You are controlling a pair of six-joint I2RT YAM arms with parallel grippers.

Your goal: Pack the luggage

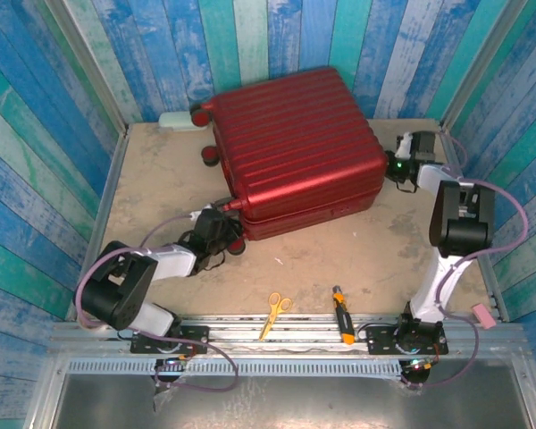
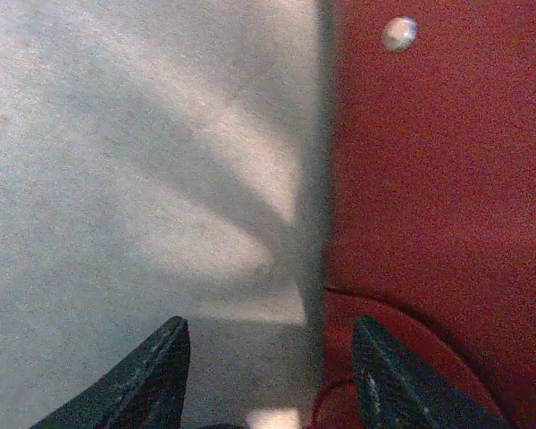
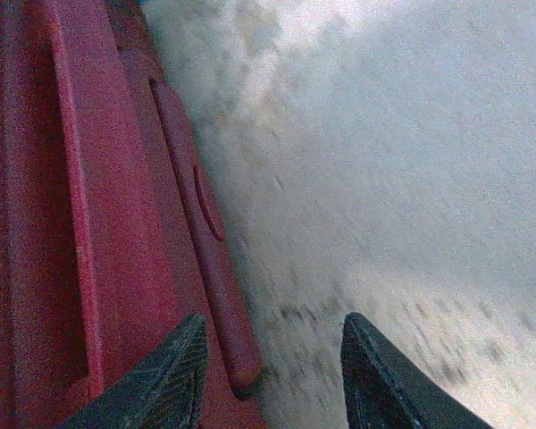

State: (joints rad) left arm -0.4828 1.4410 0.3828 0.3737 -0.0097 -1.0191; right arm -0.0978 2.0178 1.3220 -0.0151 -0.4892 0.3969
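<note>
On the counter (image 1: 152, 179) the luggage (image 1: 295, 147) lies shut and flat, so packing looks nearly done; scissors (image 1: 275, 308) lie outside by the near edge. Left end effector (image 2: 270, 323) at its near corner and right end effector (image 3: 275, 320) at its side both stand half open, gripping nothing

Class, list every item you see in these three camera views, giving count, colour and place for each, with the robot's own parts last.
luggage: one, dark red, closed, far middle of table
scissors: one pair, yellow handles, near edge, middle
tool: one, orange and black, right of scissors
pale object: one, whitish, far left, behind luggage
pink item: one, near right corner
table: one, beige
left gripper: black, jaws apart, luggage's near left corner
right gripper: black, jaws apart, luggage's right side
</note>
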